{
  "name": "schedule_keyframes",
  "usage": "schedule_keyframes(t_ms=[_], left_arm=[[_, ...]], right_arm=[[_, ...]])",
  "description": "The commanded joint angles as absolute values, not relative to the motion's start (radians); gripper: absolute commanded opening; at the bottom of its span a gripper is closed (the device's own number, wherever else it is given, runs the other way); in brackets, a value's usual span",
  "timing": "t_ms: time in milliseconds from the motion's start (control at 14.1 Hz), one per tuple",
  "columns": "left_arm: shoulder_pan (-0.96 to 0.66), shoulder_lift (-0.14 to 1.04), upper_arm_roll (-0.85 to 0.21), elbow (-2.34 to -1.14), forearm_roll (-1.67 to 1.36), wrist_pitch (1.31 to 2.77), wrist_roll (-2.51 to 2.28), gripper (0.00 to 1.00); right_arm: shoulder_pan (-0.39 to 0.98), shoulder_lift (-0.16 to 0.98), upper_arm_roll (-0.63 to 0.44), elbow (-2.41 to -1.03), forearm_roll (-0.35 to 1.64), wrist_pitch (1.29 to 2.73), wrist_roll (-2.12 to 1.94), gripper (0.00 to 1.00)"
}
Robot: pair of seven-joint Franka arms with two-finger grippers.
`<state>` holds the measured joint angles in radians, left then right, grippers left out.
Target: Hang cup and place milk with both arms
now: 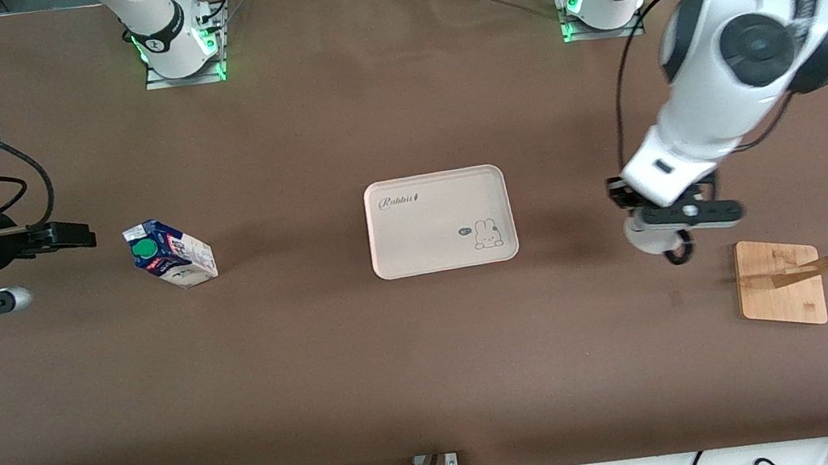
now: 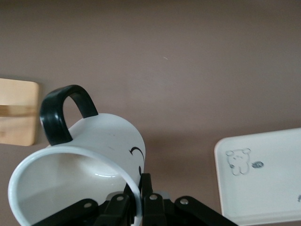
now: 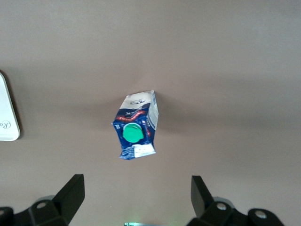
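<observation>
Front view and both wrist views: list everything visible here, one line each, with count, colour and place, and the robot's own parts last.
milk: one, dark blue and white with green cap, on the table toward the right arm's end.
tray: one, cream with a rabbit print, mid-table, nothing on it.
cup: one, white with black handle, held in the air by the left hand.
rack: one, light wood, square base with pegs, toward the left arm's end.
table: one, brown.
left hand: one, black, shut on the cup's rim, over the table between tray and rack.
right hand: one, black, fingers open, over the table beside the milk.
</observation>
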<state>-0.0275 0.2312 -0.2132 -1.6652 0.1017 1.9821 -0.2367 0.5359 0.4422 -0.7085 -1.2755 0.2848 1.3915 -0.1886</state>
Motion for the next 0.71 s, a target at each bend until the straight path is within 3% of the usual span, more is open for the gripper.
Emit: schedule_keyframes(t_ms=[0, 142, 355, 498, 640], left_arm=[[-0.018, 0.219, -0.131, -1.634, 0.107, 1.965, -0.169, 0.00], [-0.009, 0.221, -0.072, -1.634, 0.104, 1.970, -0.051, 0.00], [0.003, 0.225, -0.023, -1.634, 0.069, 1.977, 0.043, 0.00], [0.017, 0.230, -0.021, -1.634, 0.048, 1.979, 0.096, 0.00], [0.021, 0.232, 0.001, -1.634, 0.043, 1.989, 0.133, 0.00]], right_arm=[[0.529, 0.404, -0.712, -1.244, 0.290, 1.338, -0.218, 1.00], [0.505, 0.361, -0.620, -1.243, 0.142, 1.330, -0.209, 1.00], [0.211, 0.290, -0.259, -1.252, -0.038, 1.356, -0.203, 1.00], [-0.004, 0.281, -0.062, -1.255, -0.037, 1.355, -0.192, 1.00], [-0.048, 0.272, -0.025, -1.262, -0.020, 1.355, -0.111, 1.00]])
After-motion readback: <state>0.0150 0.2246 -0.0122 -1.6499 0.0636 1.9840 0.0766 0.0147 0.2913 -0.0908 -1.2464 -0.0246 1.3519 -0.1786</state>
